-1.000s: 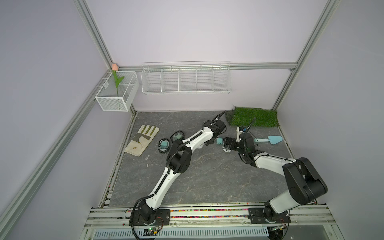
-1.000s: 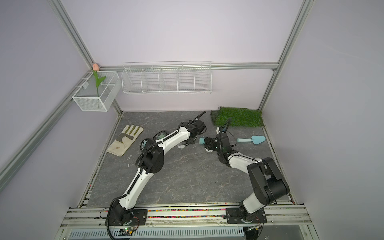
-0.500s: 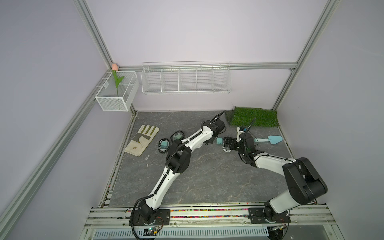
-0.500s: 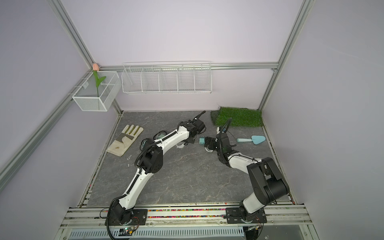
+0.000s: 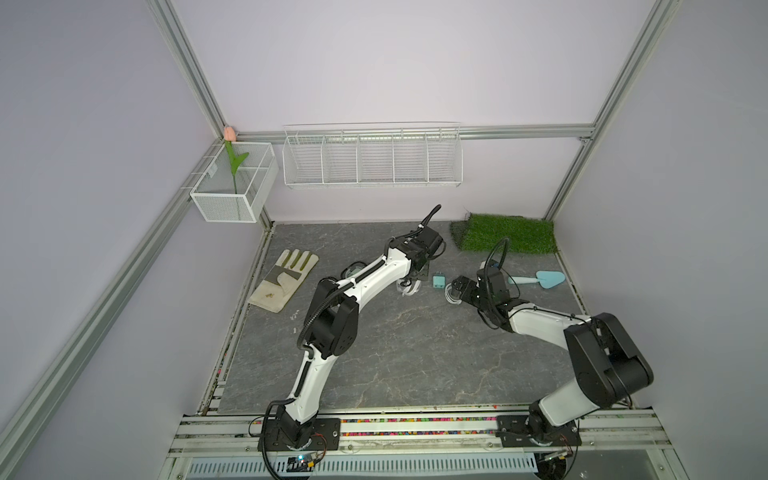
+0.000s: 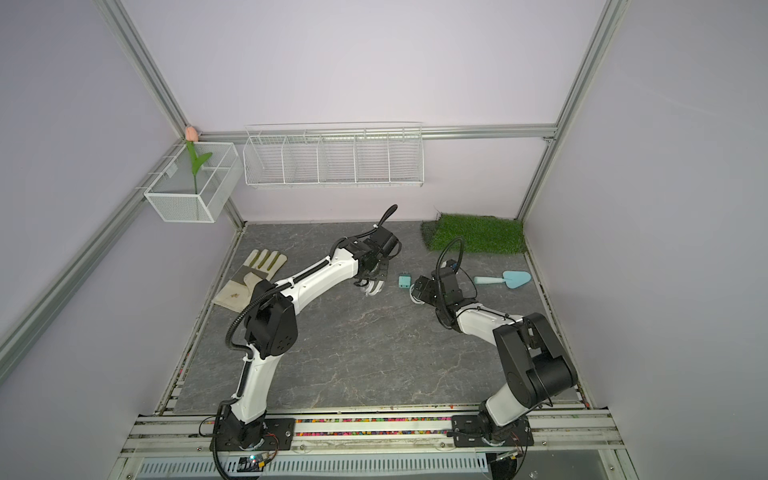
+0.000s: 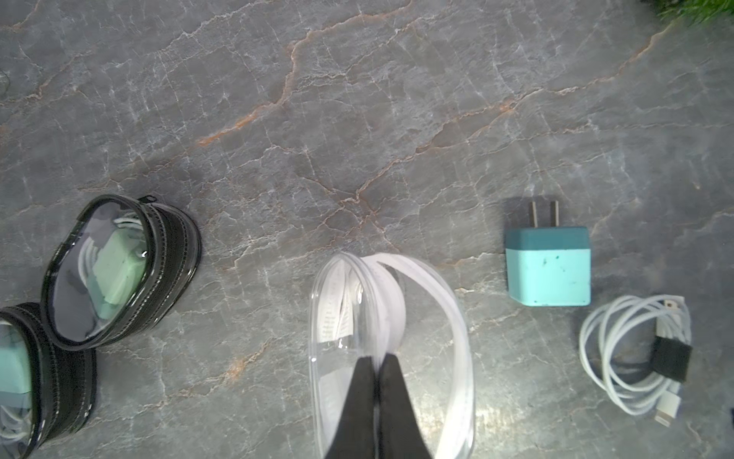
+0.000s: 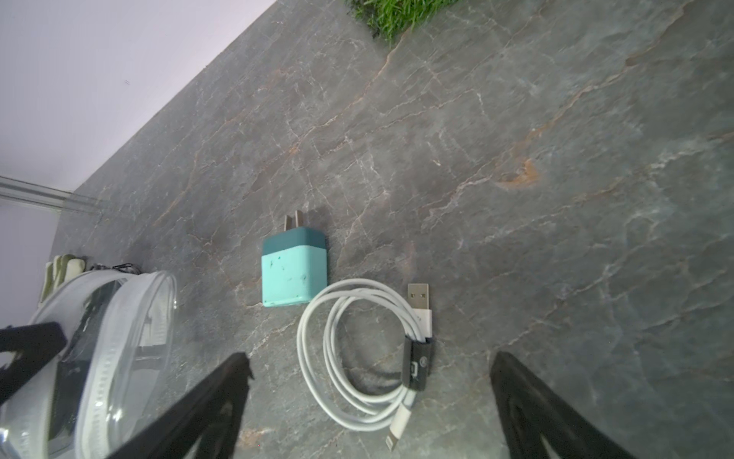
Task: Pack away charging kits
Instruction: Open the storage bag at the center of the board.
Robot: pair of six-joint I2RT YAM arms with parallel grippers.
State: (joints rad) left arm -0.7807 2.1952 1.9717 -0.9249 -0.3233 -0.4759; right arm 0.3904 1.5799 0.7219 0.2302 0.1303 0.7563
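My left gripper (image 7: pixel 377 359) is shut on the rim of the white case (image 7: pixel 441 318), which stands open on its edge on the stone floor. Beside it lie a teal plug adapter (image 7: pixel 548 270) and a coiled white cable (image 7: pixel 619 349). My right gripper (image 8: pixel 371 357) hangs open over that cable (image 8: pixel 341 357), one finger on each side, touching nothing. The adapter (image 8: pixel 294 274) lies just beyond the coil. Two black-rimmed cases (image 7: pixel 119 270) (image 7: pixel 47 381) lie together, each with an adapter and cable inside. In both top views the grippers (image 5: pixel 409 286) (image 6: pixel 417 291) flank the adapter (image 5: pixel 438 281).
A beige glove (image 5: pixel 284 278) lies at the left edge of the floor. A light-blue trowel (image 5: pixel 540 279) lies right of my right wrist, and a grass mat (image 5: pixel 507 239) fills the back right corner. Wire baskets (image 5: pixel 372 160) (image 5: pixel 235 187) hang on the walls.
My left gripper has shut on the white case's rim. My left arm has shifted left; my right arm stays almost where it was.
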